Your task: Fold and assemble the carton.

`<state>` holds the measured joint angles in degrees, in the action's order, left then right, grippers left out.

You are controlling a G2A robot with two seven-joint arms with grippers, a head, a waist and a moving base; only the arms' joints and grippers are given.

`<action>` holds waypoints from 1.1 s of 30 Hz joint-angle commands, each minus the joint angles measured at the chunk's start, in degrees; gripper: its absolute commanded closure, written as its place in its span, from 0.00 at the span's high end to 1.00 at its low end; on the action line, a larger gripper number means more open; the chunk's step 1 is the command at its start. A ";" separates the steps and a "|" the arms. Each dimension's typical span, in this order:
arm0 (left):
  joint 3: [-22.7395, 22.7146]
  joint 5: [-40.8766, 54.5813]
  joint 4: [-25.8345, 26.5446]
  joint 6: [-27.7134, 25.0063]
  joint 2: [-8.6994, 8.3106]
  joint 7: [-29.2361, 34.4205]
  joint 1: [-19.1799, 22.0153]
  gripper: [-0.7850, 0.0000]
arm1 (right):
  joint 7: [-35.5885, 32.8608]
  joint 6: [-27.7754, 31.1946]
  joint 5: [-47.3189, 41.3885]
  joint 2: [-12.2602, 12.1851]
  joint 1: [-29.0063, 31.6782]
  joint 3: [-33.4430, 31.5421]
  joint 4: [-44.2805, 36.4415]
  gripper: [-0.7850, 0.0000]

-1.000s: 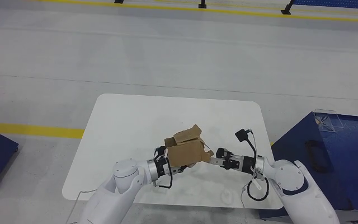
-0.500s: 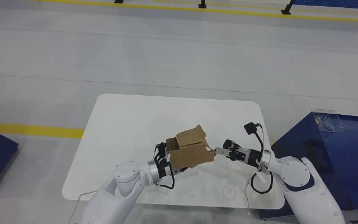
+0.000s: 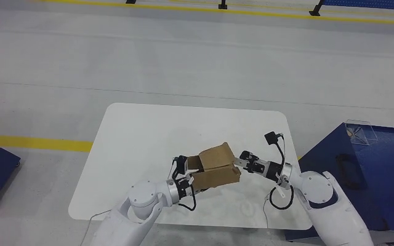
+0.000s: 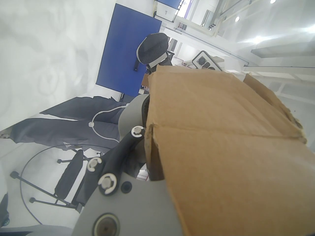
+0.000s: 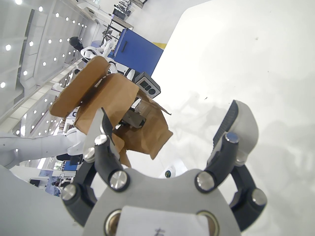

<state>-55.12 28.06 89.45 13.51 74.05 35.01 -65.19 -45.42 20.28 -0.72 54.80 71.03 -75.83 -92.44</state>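
The brown cardboard carton (image 3: 214, 165) was over the near half of the white table (image 3: 148, 132), btwn the 2 grippers. It was only partly folded, w/ its flaps not closed. In the top view 1 broad panel faced up and a 2nd face ran below it toward the table's front edge. Its underside was held clear of the tabletop.

The L gripper (image 3: 184, 176) was at the carton's left end, clamped on a side wall. In the left wrist view 1 finger (image 4: 131, 137) lay against the outside of that wall's cut edge, and the rest of the view on that side was plain corrugated board. From the right wrist view, a dark part of the same gripper showed inside the open box.

The R gripper (image 5: 167, 109) was just beside the carton's right end w/ its jaws spread wide, holding nothing. 1 finger (image 5: 103, 126) overlapped a loose flap there; the other (image 5: 233, 124) hung free over bare tabletop. 2 rounded flaps stuck out from that end, apart from each other.

Off the table: a blue cabinet (image 3: 354, 163) on the right side and a yellow floor line (image 3: 43, 143) on the left.
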 commanded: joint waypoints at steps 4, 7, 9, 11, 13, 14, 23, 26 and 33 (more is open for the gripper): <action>0.26 -0.55 0.29 -0.47 0.08 -0.35 -0.08 0.00 | 0.45 -0.66 1.57 0.32 -0.78 1.89 0.40 1.00; 0.24 -0.70 0.21 -0.59 0.11 -0.53 -0.05 0.00 | 0.61 -0.81 1.59 0.48 -1.11 2.56 0.68 1.00; 0.29 -0.84 0.10 -0.72 0.14 -0.70 -0.04 0.00 | 0.68 -0.85 1.48 0.54 -1.22 2.75 0.79 1.00; 0.32 -0.89 -0.03 -0.83 0.17 -0.71 -0.04 0.00 | 0.65 -0.80 1.38 0.59 -1.35 2.85 0.87 1.00; 0.32 -1.02 -0.18 -0.96 0.19 -0.75 -0.03 0.00 | 0.58 -0.92 1.16 0.64 -1.45 3.01 0.83 1.00; 0.34 -1.03 -0.26 -1.02 0.21 -0.74 -0.02 0.00 | 0.59 -0.95 1.12 0.67 -1.47 3.10 0.78 1.00; -0.82 -2.52 -0.14 -4.97 0.31 -5.09 -0.79 0.00 | 1.61 -0.63 1.73 0.50 -1.50 1.21 0.92 1.00; -1.70 -1.09 0.04 -6.08 0.35 -6.04 -1.55 0.00 | 2.60 -0.90 2.63 0.19 -0.89 -0.92 0.65 1.00; -3.60 -0.59 0.35 -7.77 0.29 -8.29 -2.52 0.00 | 0.51 -1.76 2.70 -0.66 2.28 -5.46 -1.81 1.00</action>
<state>-58.60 27.44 89.70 5.88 74.32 27.05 -67.60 -44.68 18.68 1.78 54.20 72.98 -81.10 -94.00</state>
